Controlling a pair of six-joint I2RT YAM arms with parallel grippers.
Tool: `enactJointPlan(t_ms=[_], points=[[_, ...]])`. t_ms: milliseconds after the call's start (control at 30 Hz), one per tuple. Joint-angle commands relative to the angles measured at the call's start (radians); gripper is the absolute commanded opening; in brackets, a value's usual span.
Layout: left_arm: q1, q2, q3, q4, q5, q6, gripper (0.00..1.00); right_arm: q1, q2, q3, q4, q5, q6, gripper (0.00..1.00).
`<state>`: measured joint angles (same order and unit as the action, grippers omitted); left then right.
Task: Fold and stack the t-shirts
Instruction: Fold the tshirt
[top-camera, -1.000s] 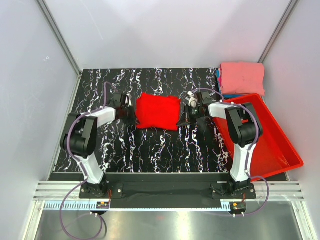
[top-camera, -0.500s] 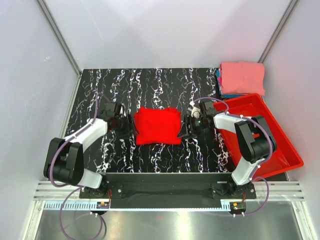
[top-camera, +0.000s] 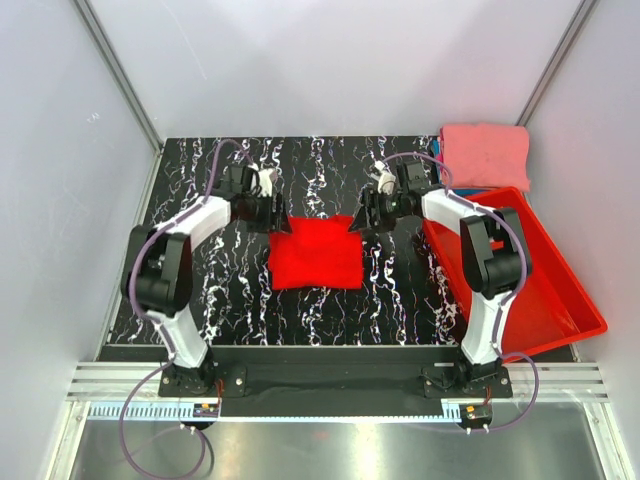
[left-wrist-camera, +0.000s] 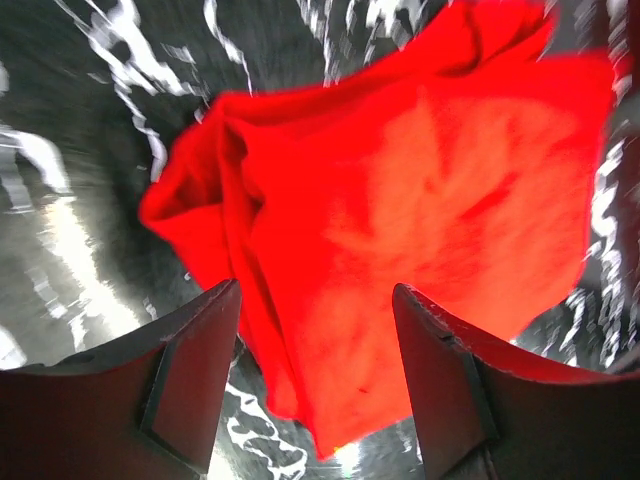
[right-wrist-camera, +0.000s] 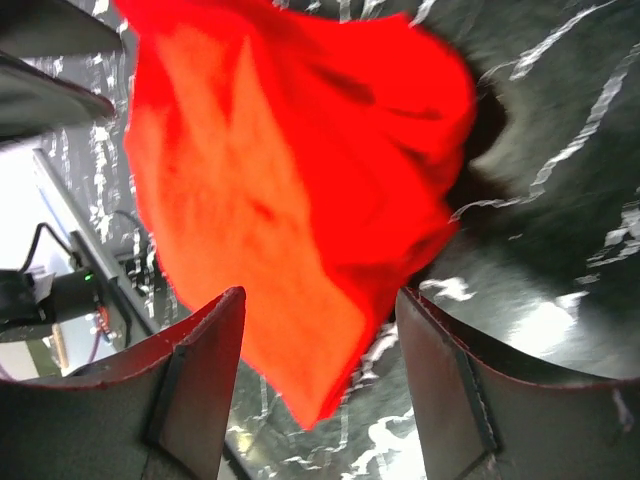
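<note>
The bright red t-shirt (top-camera: 315, 250) is lying folded into a rough square in the middle of the marbled surface (top-camera: 180, 180). Both sets of jaws are hanging just over its far edge, the left jaws at the far-left corner and the right jaws at the far-right one. Each pair is standing wide apart and gripping nothing; both wrist views are showing only cloth below the gap. The main risk is sitting in that cloth. In the left wrist view the layered edge is bulging and gaping rather than lying flat, and the right wrist view is showing a puffed, rumpled corner, so the fold is looking loose. If the jaws are closing on the top layer alone, lifting is likely to peel the fold open, and the shirt would be reaching the pile undone. That pile, a salmon-pink t-shirt (top-camera: 485, 155) on blue t-shirts (top-camera: 447, 188), is sitting at the far right corner, just beside the far end of the red bin (top-camera: 540, 290). A drooping shirt carried that way could be catching the bin's rim or dropping inside. Uneven lifting by the two sides would be skewing the square, and an off-centre landing could be nudging the pile toward the surface's edge.
</note>
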<state>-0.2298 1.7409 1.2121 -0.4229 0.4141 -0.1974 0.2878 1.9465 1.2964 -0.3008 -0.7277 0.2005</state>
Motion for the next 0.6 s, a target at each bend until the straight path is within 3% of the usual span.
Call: enactJointPlan(t_ms=[0, 233, 333, 567], points=[[0.007, 0.075, 0.053, 0.036, 0.129, 0.095, 0.68, -0.029, 0.038, 0.069, -0.077, -0.039, -0.075, 0.69], [0.012, 0.16, 0.125, 0.078, 0.166, 0.118, 0.69, -0.038, 0.135, 0.149, -0.155, -0.059, -0.157, 0.7], [0.015, 0.178, 0.174, 0.046, 0.147, 0.15, 0.69, -0.042, 0.149, 0.149, -0.126, -0.079, -0.165, 0.7], [0.04, 0.229, 0.205, 0.046, 0.264, 0.206, 0.68, -0.056, 0.178, 0.168, -0.066, -0.157, -0.167, 0.66]])
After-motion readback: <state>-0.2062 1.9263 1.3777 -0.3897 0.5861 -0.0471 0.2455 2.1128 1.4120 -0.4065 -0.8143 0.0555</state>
